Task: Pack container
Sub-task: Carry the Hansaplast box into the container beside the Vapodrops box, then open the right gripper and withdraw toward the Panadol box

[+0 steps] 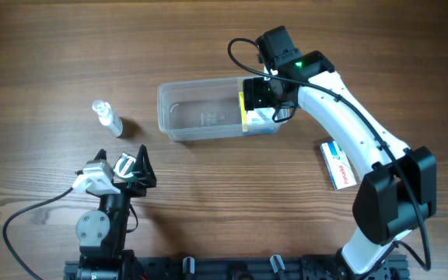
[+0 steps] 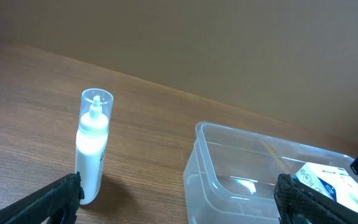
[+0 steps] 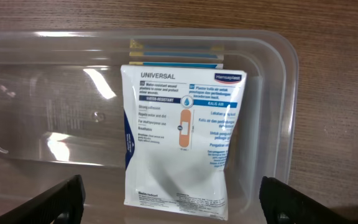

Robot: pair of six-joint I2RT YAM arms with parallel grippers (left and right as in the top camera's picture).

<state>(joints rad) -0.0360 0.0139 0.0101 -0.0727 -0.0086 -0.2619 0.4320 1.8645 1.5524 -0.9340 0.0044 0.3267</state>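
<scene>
Overhead view, entry by item.

1. Container (image 1: pixel 201 117): clear tub on the bench (image 1: pixel 53 47), centre of frame. Its long axis runs left to right across the picture. The left two-thirds are bare, and the right end is occupied.

2. Right end effector (image 1: pixel 259 99): directly above the container's right end. In the right wrist view its fingers are spread wide, one at each lower corner, gripping nothing.

3. Plaster packet (image 3: pixel 182 130): white, marked "Universal", lying between those fingers and touched by neither. Its far end is inside the tub, over a second box (image 3: pixel 176 53) with yellow and blue stripes. Its near end rises toward the camera. Whether it has fully settled cannot be told.

4. Left end effector (image 1: pixel 123 159): near the front edge of the bench, well apart from the tub, open and empty.

5. Small bottle (image 1: pixel 107 117): white with a clear cap, upright in the left wrist view. It stands left of the container and apart from it, directly ahead of the left arm.

6. Loose box (image 1: pixel 338 163): white, blue and red. It lies flat, right of the tub and beside the right arm's forearm.

Judgement: three items remain outside the tub. The bottle is nearer the left arm, the loose box nearer the right. Free space lies toward the tub's left end, on the bottle's side.
</scene>
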